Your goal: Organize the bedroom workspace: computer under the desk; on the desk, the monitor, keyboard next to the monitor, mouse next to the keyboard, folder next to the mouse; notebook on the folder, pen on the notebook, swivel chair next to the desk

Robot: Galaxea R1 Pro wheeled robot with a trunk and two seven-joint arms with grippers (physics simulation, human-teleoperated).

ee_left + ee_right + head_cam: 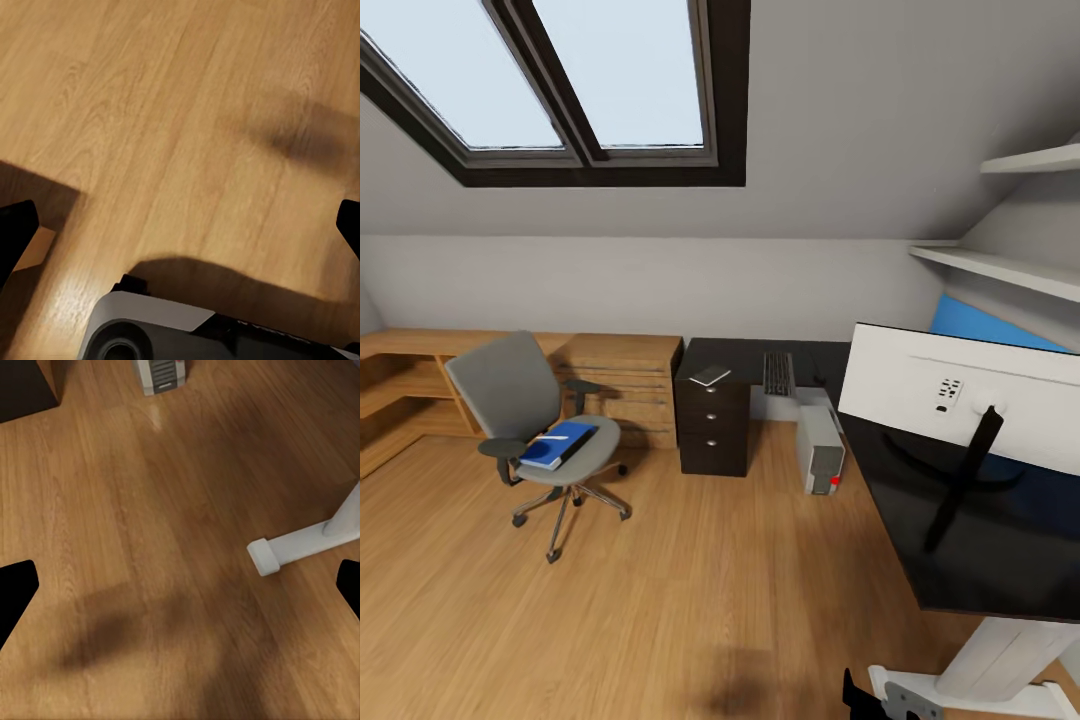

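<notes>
The monitor (970, 400) and keyboard (778, 373) are already set on the desk (920, 530), the computer (819, 452) beneath it. The folder (557, 443) remains on the swivel chair (535, 430), well apart. Both grippers' jaws are spread, empty.

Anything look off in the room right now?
The folder lies on the chair seat instead of the desk, with a white pen-like stick on top. The chair stands apart from the desk, out on the floor. The monitor shows its white back to the camera. No spills or damage visible.
</notes>
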